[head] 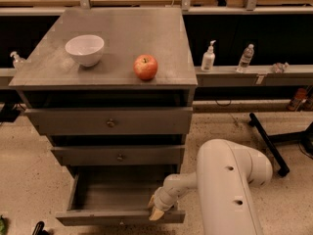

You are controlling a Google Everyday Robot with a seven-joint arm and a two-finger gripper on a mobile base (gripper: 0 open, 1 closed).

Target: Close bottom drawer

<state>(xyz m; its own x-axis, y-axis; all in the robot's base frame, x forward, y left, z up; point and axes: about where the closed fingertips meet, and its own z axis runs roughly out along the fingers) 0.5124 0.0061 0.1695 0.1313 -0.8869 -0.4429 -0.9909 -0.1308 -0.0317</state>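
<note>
Speckled floor, grey three-drawer cabinet point(122, 35) in front of low shelving; bowl point(84, 49) and apple point(145, 66) on top. Bottom drawer point(112, 194) at cabinet base, pulled well out, box interior exposed. Gripper point(157, 210) at front panel's top edge, right of centre; about half open. Task judged barely begun, nearly whole push left. Front panel faces camera; long axis runs left-right, closing travel back into cabinet.
</note>
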